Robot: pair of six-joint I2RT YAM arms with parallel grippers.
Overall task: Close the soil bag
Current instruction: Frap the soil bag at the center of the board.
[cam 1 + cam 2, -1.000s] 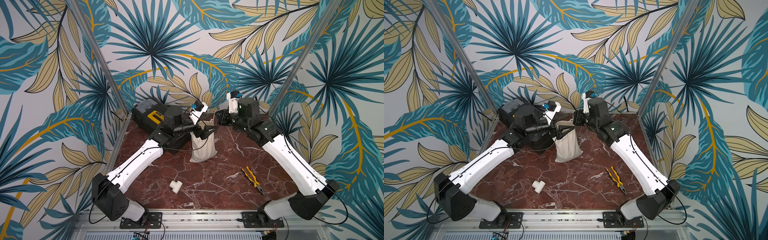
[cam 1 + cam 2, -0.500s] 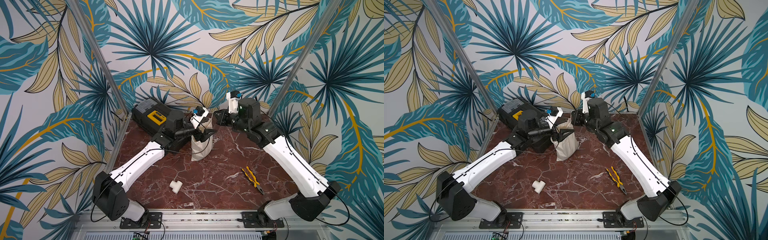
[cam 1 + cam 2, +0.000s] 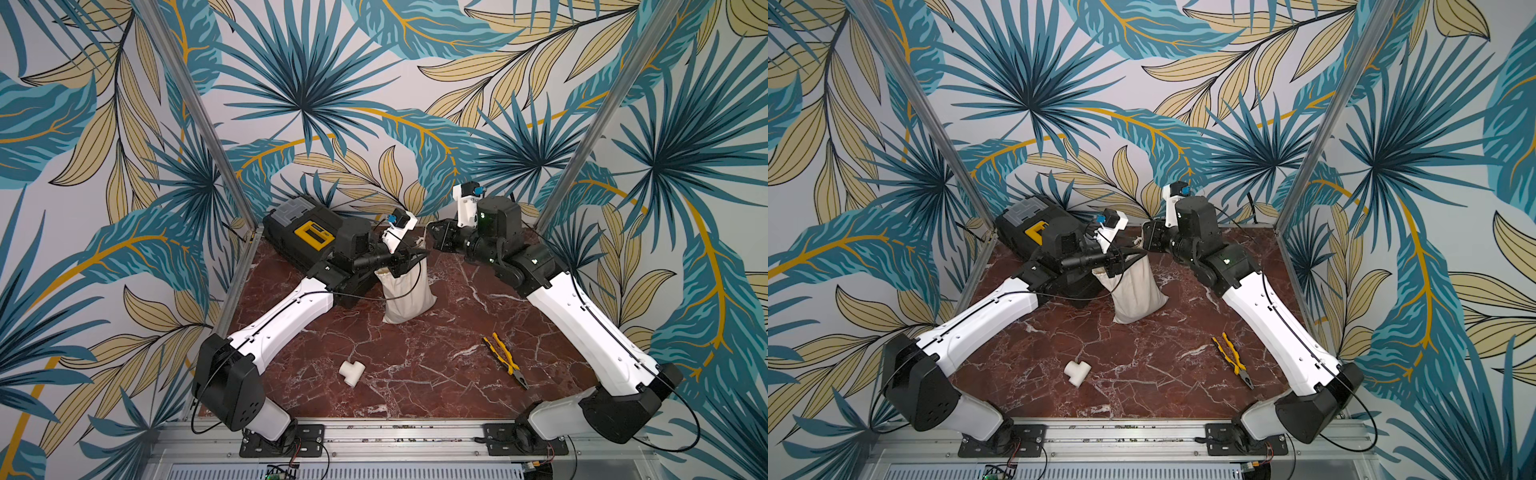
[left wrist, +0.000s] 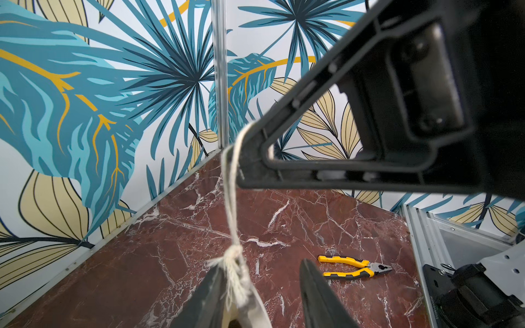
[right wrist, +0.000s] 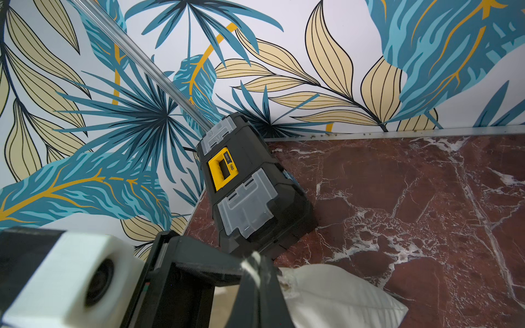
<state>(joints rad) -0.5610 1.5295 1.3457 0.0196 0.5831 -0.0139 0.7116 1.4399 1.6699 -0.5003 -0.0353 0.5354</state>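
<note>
Left wrist view: thin cord (image 4: pixel 231 198) runs straight from the right claw (image 4: pixel 243 149), which is pressed together on it, down to a knot (image 4: pixel 234 254) at the still open neck of the soil bag (image 4: pixel 252 312). Around that neck the left claw (image 4: pixel 261 267) is spread. The neck lies against one finger (image 4: pixel 208 298), the other stands clear.

Both top views: soil bag (image 3: pixel 405 297) upright at the far middle of the surface (image 3: pixel 415 374), just right of the black toolbox (image 3: pixel 299 232), under both claws. Pliers (image 3: pixel 505 359) near right, pipe fitting (image 3: pixel 351 372) near left, both well apart from it.

Judgement: cloth soft, filling lumpy. The body will likely slump and follow any pull. Best hold is the neck just below the knot, drawing on the cord. The thin cord could slip from a pinch.
</note>
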